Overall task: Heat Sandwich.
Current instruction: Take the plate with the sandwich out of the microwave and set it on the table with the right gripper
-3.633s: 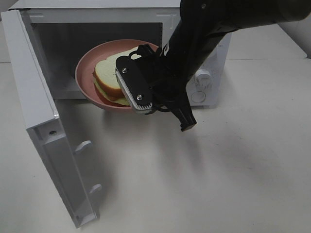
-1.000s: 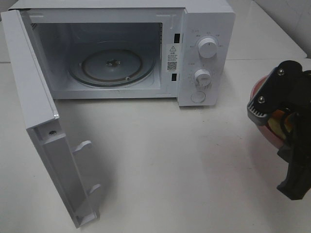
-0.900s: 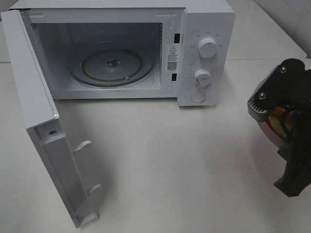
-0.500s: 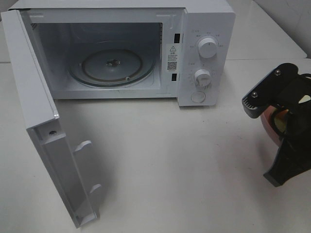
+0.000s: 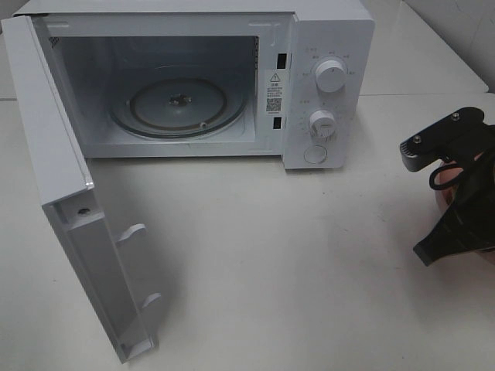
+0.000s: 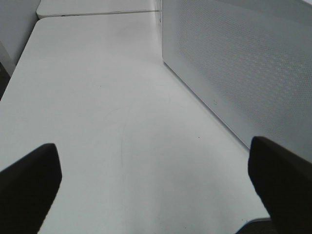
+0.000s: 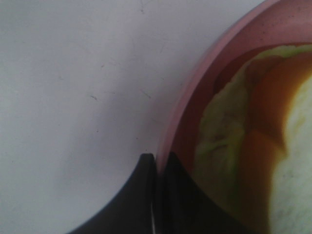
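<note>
My right gripper [image 5: 456, 182] hovers at the table's far right edge, shut on the rim of the pink plate [image 5: 443, 199]; the arm hides most of the plate there. The right wrist view shows its fingers [image 7: 146, 195] pinching the plate's rim [image 7: 195, 87], with the sandwich [image 7: 253, 126] lying on the plate, white bread over pale green and reddish filling. The microwave [image 5: 325, 46] stands with its door [image 5: 69, 193] swung wide and its glass turntable [image 5: 178, 104] bare. My left gripper [image 6: 156, 190] is open over bare table beside the microwave's perforated wall [image 6: 243, 58].
The open door juts out toward the front left of the table. Two white knobs [image 5: 330, 77] and a button sit on the microwave's control panel. A seam in the white tabletop runs behind the microwave at the right.
Earlier the plate with the sandwich was at the microwave's mouth; it is now at the far right. Over the last second the right gripper slid further right and tilted. The left gripper stayed still.
</note>
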Available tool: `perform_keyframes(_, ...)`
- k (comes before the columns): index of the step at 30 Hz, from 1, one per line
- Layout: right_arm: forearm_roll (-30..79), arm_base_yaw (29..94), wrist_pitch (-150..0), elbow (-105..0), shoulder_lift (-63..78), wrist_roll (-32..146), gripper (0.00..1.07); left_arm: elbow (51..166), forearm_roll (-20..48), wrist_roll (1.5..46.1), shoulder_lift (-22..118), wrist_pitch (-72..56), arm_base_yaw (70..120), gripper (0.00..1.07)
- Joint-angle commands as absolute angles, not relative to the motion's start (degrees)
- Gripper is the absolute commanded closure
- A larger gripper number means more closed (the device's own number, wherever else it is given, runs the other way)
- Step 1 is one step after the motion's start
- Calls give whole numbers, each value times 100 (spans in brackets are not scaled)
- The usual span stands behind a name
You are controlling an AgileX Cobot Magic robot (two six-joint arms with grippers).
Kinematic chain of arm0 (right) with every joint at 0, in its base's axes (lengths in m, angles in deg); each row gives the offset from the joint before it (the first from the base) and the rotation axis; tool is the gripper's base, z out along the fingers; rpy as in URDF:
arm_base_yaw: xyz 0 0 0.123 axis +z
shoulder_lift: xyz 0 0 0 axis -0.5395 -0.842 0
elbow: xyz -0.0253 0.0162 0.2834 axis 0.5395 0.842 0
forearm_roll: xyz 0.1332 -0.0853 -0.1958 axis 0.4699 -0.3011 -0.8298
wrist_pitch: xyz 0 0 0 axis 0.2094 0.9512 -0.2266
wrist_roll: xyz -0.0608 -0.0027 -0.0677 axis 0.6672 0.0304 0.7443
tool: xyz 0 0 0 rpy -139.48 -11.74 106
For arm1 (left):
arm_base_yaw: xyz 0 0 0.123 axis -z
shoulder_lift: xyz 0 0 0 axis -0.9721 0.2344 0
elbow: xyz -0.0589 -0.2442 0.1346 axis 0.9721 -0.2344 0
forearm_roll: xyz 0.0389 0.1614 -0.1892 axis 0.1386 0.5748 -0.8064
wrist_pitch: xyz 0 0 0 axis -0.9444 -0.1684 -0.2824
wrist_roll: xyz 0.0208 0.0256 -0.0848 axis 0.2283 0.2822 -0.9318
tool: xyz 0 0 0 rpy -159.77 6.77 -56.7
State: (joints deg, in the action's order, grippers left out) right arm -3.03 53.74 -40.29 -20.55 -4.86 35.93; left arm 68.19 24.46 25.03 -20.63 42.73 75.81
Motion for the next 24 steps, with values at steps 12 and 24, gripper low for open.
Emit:
perform_keyframes(12,-613,4806,-4911,-2084,-1363,3163,107,6802,2446,2474,-2103,4216,7564,6)
perform_keyframes(24,-939,4806,-4992,-2410,-2130,2848,107,6802,2446,2474,-2103,4216,7564,6)
